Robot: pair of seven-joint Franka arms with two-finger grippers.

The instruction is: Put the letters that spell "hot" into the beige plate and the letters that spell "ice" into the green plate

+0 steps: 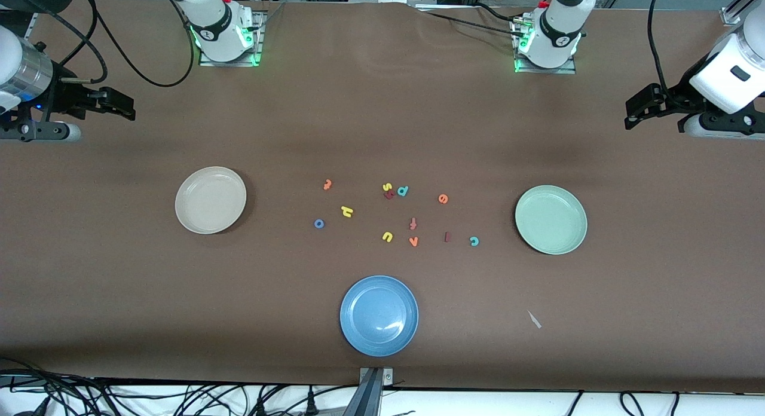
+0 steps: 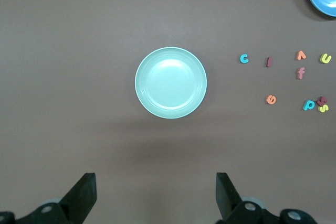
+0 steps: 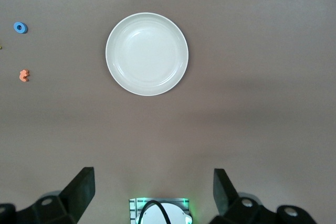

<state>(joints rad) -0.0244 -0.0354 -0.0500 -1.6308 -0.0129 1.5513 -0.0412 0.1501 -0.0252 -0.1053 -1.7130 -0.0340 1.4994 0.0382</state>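
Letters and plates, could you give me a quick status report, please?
Left gripper open, above the table by the green plate. Right gripper open, by the beige plate. Both plates empty; all letters loose between them. Nothing blocking.

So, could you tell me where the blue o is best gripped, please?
Probably from straight above, fingers closing across the ring's outer rim: the blue o lies flat on the table, clear of the yellow h, so any direction should suit.
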